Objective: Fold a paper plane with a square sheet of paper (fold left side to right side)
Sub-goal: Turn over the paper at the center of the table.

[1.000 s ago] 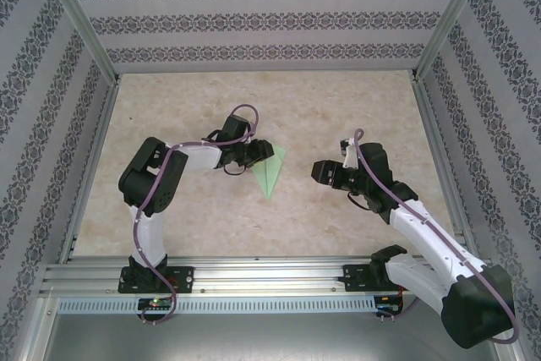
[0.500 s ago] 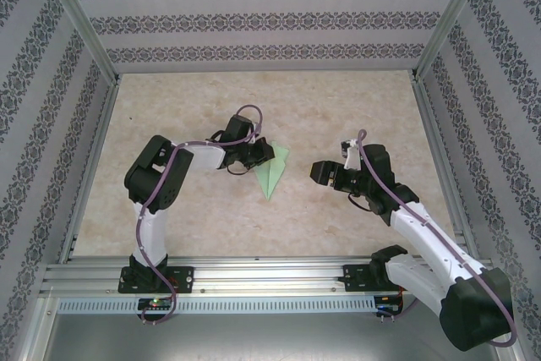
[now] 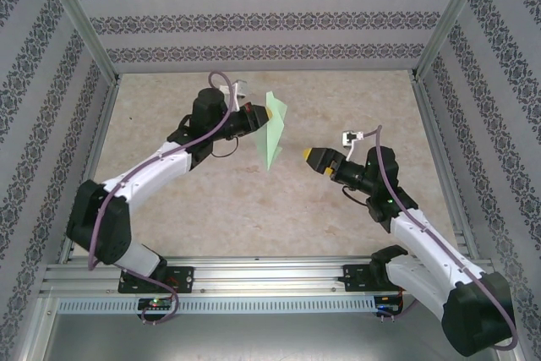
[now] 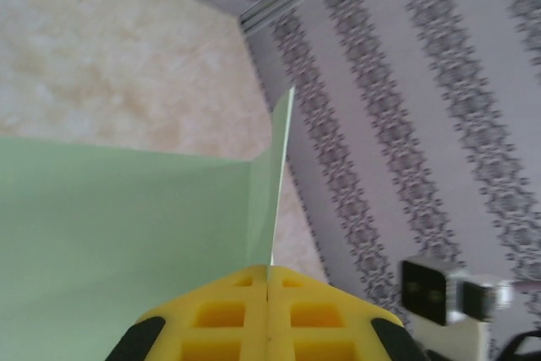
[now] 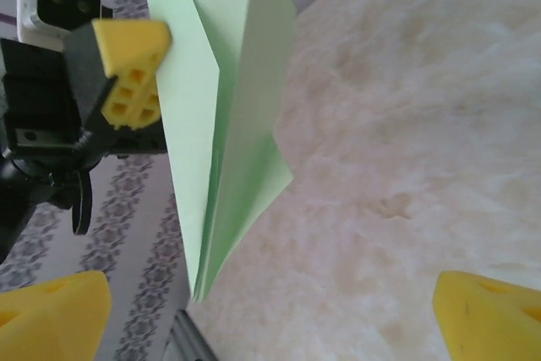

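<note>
The square sheet of paper is folded into a slim, pointed, pale mint-green paper plane (image 3: 273,128). It hangs in the air above the middle of the table with its point toward the near edge of the table. My left gripper (image 3: 262,116) is shut on its upper edge, the yellow fingertips (image 4: 268,270) pressed together on the paper plane (image 4: 127,226). In the right wrist view the paper plane (image 5: 224,99) hangs on edge with its layers slightly parted, and the left gripper (image 5: 131,73) is beside it. My right gripper (image 3: 315,158) stands open just right of the plane and does not touch it. Its yellow fingertips (image 5: 51,310) are spread wide.
The beige marbled table (image 3: 211,209) lies below the plane. Patterned walls (image 3: 270,19) and aluminium posts (image 3: 84,23) close in the back and both sides. A metal rail (image 3: 270,276) runs along the near edge by the arm bases.
My left gripper has shut on the paper plane and lifted it off the table, up and toward the back. My right gripper has opened wider and tilted up toward the plane.
</note>
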`<act>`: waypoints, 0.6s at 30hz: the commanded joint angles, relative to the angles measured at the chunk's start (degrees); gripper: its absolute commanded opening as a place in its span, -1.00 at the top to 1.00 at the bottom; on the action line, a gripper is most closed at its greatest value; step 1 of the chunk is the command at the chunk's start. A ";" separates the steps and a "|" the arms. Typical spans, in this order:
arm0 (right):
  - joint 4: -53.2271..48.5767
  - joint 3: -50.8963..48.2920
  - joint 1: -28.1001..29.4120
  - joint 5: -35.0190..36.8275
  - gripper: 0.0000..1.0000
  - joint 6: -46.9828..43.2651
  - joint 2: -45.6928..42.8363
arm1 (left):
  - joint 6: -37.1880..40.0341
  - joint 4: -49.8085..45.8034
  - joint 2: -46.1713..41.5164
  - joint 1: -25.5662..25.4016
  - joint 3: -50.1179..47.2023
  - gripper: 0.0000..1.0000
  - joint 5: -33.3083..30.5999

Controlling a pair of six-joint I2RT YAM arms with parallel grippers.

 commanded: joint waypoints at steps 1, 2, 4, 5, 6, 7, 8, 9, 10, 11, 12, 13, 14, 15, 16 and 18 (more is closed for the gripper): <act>10.47 1.04 3.64 -3.60 -0.96 3.95 2.25 | -2.80 2.24 -2.26 -0.55 1.00 0.91 -1.15; 11.33 1.76 4.51 -3.64 -0.96 4.27 3.10 | -3.53 2.79 -2.80 -0.61 1.14 0.91 -0.97; 15.16 2.37 6.40 -3.49 -0.96 6.58 5.66 | -5.21 4.47 -4.11 -0.57 1.05 0.91 -0.23; 17.01 2.69 7.11 -3.41 -0.96 7.64 7.00 | -5.96 5.08 -4.56 -0.59 0.97 0.91 0.02; 19.27 3.04 8.02 -3.53 -0.96 8.84 8.54 | -6.88 5.72 -4.98 -0.55 0.84 0.91 0.41; 21.59 3.54 8.99 -3.59 -0.96 9.80 9.95 | -7.42 6.37 -5.42 -0.60 0.75 0.91 0.86; 23.31 3.97 9.93 -3.65 -0.96 10.31 11.07 | -7.95 6.75 -5.66 -0.59 0.66 0.91 1.07; 24.79 4.59 10.92 -3.58 -0.96 10.46 12.19 | -8.36 6.90 -6.03 -0.59 0.57 0.91 1.30; 25.64 5.16 11.98 -3.22 -0.96 10.39 13.06 | -8.66 6.92 -6.29 -0.60 0.48 0.91 1.40; 26.35 5.54 12.66 -2.82 -0.96 10.03 13.78 | -9.01 7.05 -6.47 -0.55 0.41 0.91 1.69; 27.47 5.93 13.28 -2.70 -0.96 9.98 14.64 | -9.45 7.16 -6.58 -0.60 0.32 0.91 2.04; 29.24 6.29 13.65 -2.91 -0.96 10.57 15.81 | -9.96 7.47 -6.65 -0.59 0.10 0.91 2.27; 31.41 6.55 13.83 -3.18 -0.95 11.39 16.83 | -10.44 8.30 -6.78 -0.59 -0.18 0.91 2.69; 33.86 6.68 13.95 -3.46 -0.93 12.44 17.91 | -11.26 9.38 -6.76 -0.59 -0.55 0.90 3.13; 35.95 6.92 14.16 -3.57 -0.90 13.57 18.90 | -11.85 9.87 -6.74 -0.61 -0.81 0.90 3.51; 38.14 7.62 14.39 -4.08 -0.77 14.68 20.51 | -12.82 10.82 -6.64 -0.60 -1.16 0.90 4.19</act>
